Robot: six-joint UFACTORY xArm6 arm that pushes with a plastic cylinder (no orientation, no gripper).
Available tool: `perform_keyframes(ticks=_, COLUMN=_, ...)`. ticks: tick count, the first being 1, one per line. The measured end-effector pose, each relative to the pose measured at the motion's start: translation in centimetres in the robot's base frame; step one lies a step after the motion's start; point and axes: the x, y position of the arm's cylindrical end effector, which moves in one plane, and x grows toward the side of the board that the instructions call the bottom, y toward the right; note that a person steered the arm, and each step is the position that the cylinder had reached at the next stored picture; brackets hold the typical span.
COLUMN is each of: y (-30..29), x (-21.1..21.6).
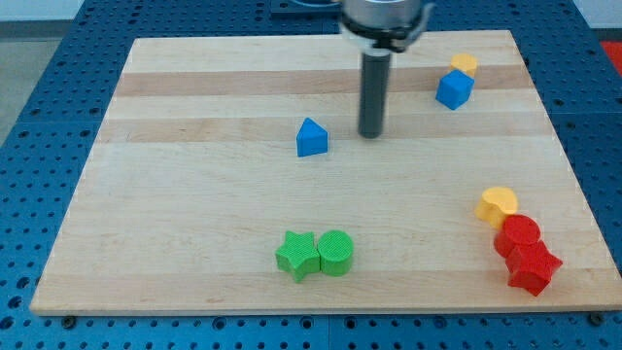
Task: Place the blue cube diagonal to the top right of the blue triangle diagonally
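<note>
In the camera view, a pale wooden bench (pixel 194 233) fills most of the picture, lying on a blue perforated surface (pixel 29 97). The blue triangle (pixel 311 138) serves as the landmark: it sits a little above the middle of the bench, standing alone.

My tip (pixel 370 134) touches down just beside the blue triangle, on the side of the view's right, at about the same height in the picture, with a narrow strip of bare wood between them. The rod carries no pincer, so nothing here opens, closes or grips.

The blue cube (pixel 454 89) lies well apart from the blue triangle, toward the view's top right, beyond my tip. A small yellow block (pixel 465 65), its shape unclear, touches the blue cube on its upper right side.

Below the blue triangle, near the view's bottom, a green star (pixel 297 256) and a green cylinder (pixel 335 253) sit pressed together, the star to the left.

Far to the lower right of the blue triangle, a yellow heart (pixel 497 205) rests against a red cylinder (pixel 517 235), which in turn touches a red star (pixel 533 267) below it.
</note>
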Motion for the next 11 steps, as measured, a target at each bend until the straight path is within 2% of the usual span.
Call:
perform_keyframes(ticks=2, y=12.7, x=0.0)
perform_keyframes(ticks=4, y=14.5, x=-5.9)
perform_keyframes(ticks=5, y=13.2, x=-7.0)
perform_keyframes(ticks=8, y=-0.5, x=-6.5)
perform_keyframes(ticks=10, y=-3.0, x=-8.6)
perform_keyframes(ticks=11, y=-5.3, x=-6.7)
